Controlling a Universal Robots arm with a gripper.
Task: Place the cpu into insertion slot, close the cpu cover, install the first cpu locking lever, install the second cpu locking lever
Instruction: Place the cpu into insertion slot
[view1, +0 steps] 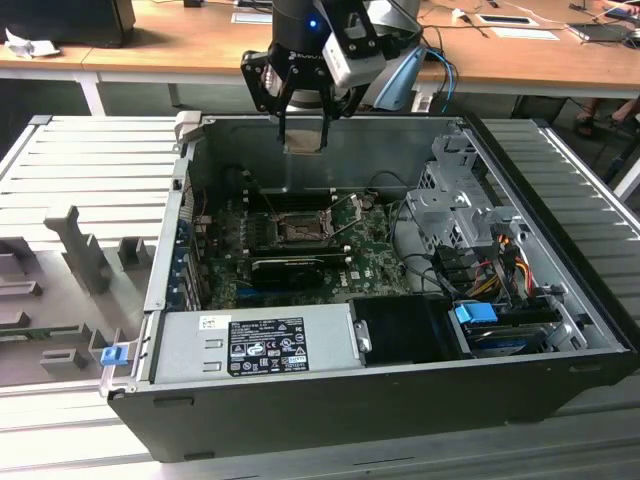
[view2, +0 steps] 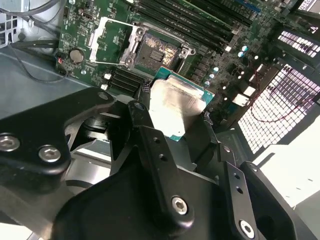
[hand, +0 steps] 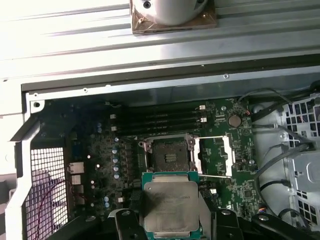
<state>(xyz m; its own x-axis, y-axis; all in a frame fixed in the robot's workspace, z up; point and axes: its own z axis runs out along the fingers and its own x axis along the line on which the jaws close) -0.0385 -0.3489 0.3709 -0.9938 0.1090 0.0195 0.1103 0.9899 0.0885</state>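
- Gripper (view1: 302, 138) jaws open wide on the cpu (hand: 170, 206), pinching two opp. edges. Chip sits flat, metal top toward the wrist cams, prob. to keep it level for seating.
- Held high over the PC case (view1: 350, 410), well above the board.
- Insertion slot (hand: 167, 156) is bare; cpu cover (hand: 216, 156) is flipped open beside it, so socket is free.
- Cpu underside and corner marks hidden; locking levers thin but visible.

We see the small flat square cpu (hand: 169, 205) dull silver-grey on top, mottled with darker smudges and edged in teal-green. The square insertion slot (hand: 167, 154) reads near-black inside a pale metal rim; the thin metal-frame cpu cover (hand: 197, 157) is silver-grey around a green centre. Our flat circuit board (hand: 225, 192) is deep green, and the metal case grille (hand: 47, 175) carries a fine grid of square holes
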